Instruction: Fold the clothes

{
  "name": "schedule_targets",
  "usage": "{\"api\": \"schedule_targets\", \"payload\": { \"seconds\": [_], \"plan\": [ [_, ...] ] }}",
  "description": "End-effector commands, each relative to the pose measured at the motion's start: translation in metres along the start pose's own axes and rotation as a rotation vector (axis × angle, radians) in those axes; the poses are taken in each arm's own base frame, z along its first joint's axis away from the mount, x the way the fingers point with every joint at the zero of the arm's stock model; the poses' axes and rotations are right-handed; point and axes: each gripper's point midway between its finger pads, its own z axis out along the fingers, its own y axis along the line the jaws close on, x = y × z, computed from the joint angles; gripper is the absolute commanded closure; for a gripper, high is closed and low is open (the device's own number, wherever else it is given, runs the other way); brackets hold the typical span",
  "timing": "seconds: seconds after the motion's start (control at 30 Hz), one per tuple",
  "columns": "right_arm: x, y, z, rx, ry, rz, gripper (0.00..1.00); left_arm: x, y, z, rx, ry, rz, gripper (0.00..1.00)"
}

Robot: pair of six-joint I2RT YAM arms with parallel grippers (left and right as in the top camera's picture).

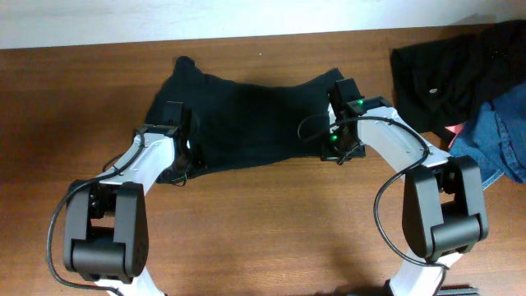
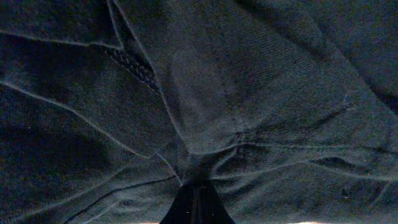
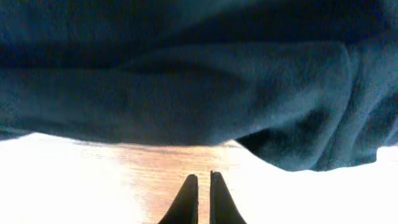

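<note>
A black garment [image 1: 246, 115] lies spread on the wooden table [image 1: 271, 222] at the centre back. My left gripper [image 1: 175, 125] is at its left edge. In the left wrist view the fingers [image 2: 198, 190] are shut, and the dark cloth [image 2: 249, 93] bunches in folds that meet at their tips. My right gripper [image 1: 340, 111] is at the garment's right edge. In the right wrist view its fingers [image 3: 199, 183] are shut with nothing between them, over bare wood just short of the garment's hem [image 3: 186, 106].
A heap of other clothes lies at the back right: a black piece [image 1: 452, 70] and blue jeans [image 1: 497, 136] with a bit of pink under them [image 1: 454, 131]. The table's far edge meets a pale wall [image 1: 123, 25].
</note>
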Motion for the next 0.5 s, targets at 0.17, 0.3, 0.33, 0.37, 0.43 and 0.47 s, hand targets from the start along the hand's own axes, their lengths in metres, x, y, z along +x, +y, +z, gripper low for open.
{"api": "schedule_targets", "payload": {
  "seconds": [0.17, 0.3, 0.33, 0.37, 0.43, 0.47],
  "plan": [
    [0.004, -0.006, 0.014, 0.023, -0.009, -0.008, 0.96, 0.004, 0.003, 0.007, -0.022, 0.014, 0.018, 0.99],
    [0.004, -0.006, 0.017, 0.022, -0.015, -0.009, 0.96, 0.004, 0.003, 0.007, -0.022, 0.014, 0.018, 0.99],
    [0.003, -0.006, 0.017, 0.021, -0.018, -0.009, 0.96, 0.004, 0.003, 0.007, -0.022, 0.014, 0.018, 1.00],
    [0.002, -0.006, 0.017, 0.020, -0.023, -0.010, 0.96, 0.004, 0.003, 0.007, -0.022, 0.014, 0.018, 0.99],
    [0.000, -0.006, 0.017, 0.021, -0.033, -0.010, 0.96, 0.004, 0.003, 0.007, -0.022, 0.014, 0.018, 0.99],
    [-0.001, -0.006, 0.017, 0.020, -0.038, -0.011, 0.97, 0.004, 0.003, 0.007, -0.022, 0.014, 0.018, 0.99]
  ]
}}
